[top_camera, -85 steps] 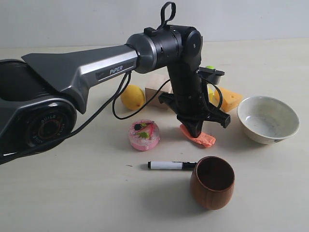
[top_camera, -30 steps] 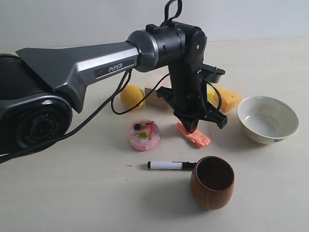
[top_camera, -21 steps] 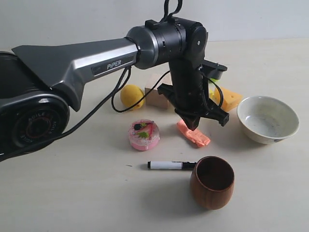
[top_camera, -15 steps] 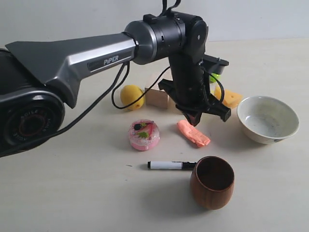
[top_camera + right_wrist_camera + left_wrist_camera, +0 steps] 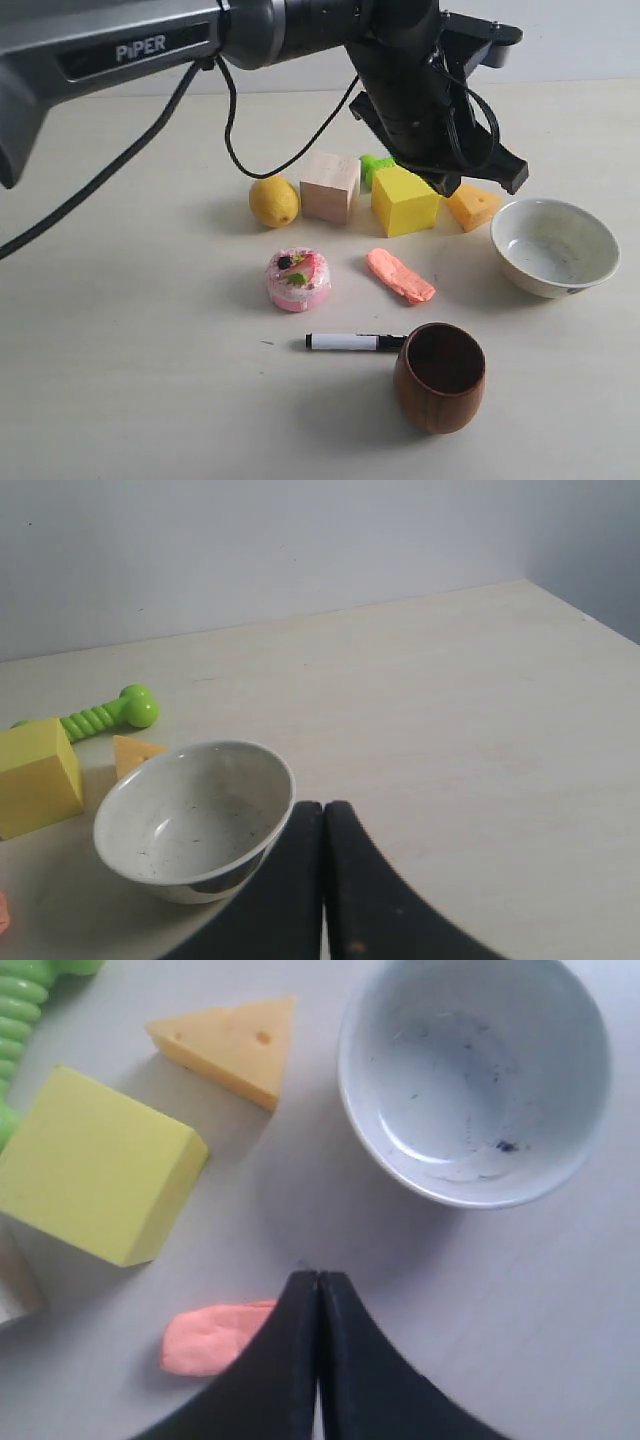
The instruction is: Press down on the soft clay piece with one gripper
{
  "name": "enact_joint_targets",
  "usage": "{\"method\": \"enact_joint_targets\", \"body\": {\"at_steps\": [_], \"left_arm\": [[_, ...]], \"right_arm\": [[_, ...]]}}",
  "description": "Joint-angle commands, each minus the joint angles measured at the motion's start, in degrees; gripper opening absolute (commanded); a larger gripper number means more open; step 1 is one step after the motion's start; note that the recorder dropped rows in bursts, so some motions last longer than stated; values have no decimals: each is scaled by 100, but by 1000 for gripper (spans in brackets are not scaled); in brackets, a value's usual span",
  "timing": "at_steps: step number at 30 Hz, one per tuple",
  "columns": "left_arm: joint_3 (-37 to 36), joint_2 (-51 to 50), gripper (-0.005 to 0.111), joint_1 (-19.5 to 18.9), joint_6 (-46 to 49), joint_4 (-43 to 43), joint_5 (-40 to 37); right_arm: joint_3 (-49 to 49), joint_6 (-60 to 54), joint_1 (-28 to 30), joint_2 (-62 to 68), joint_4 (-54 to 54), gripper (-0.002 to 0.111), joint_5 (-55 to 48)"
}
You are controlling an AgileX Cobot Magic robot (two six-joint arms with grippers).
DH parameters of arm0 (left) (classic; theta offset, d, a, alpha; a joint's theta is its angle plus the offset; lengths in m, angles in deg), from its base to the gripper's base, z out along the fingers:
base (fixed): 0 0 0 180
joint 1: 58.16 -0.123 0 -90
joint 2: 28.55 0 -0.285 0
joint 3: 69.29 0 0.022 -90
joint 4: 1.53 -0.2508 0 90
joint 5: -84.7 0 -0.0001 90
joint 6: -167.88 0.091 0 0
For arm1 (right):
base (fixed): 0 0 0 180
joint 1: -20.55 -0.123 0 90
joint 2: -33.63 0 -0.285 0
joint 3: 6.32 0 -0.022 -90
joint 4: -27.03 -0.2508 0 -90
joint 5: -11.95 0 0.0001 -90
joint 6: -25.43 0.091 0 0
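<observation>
The soft clay piece (image 5: 400, 276) is a flattish salmon-orange lump lying on the table between the pink cake toy (image 5: 298, 279) and the white bowl (image 5: 553, 245). My left gripper (image 5: 447, 188) hangs well above the table, behind and to the right of the clay and clear of it. In the left wrist view its jaws are pressed together at the left gripper (image 5: 319, 1278), with nothing between them, and one end of the clay (image 5: 215, 1337) shows beside them far below. My right gripper (image 5: 323, 808) is shut and empty beside the bowl (image 5: 195, 750); it is outside the exterior view.
Behind the clay stand a lemon (image 5: 274, 201), a wooden block (image 5: 330, 187), a yellow block (image 5: 404, 200), a green toy (image 5: 375, 165) and a cheese wedge (image 5: 473, 207). A marker (image 5: 355, 342) and a wooden cup (image 5: 440, 376) lie in front.
The left gripper was down on the clay earlier. It has since lifted off, risen high and drifted back and to the right. The clay stays on the table.
</observation>
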Motion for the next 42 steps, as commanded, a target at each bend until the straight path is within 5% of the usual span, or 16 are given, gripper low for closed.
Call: {"method": "enact_joint_targets", "body": {"at_steps": [1, 11, 20, 31, 42], "left_arm": [[-799, 548, 0, 21, -6, -76, 635], [-3522, 2491, 0, 21, -302, -101, 2727], [-5202, 4203, 0, -102, -315, -101, 3567], [-6108, 5541, 0, -145, -236, -61, 3521], [-6108, 5819, 0, -145, -203, -75, 3434]], "right_arm": [[24, -14, -5, -37, 24, 0, 51], [24, -26, -5, -37, 24, 0, 51], [24, -26, -5, -37, 24, 0, 51], [24, -26, -5, -37, 24, 0, 51], [24, -26, -5, -37, 24, 0, 51]]}}
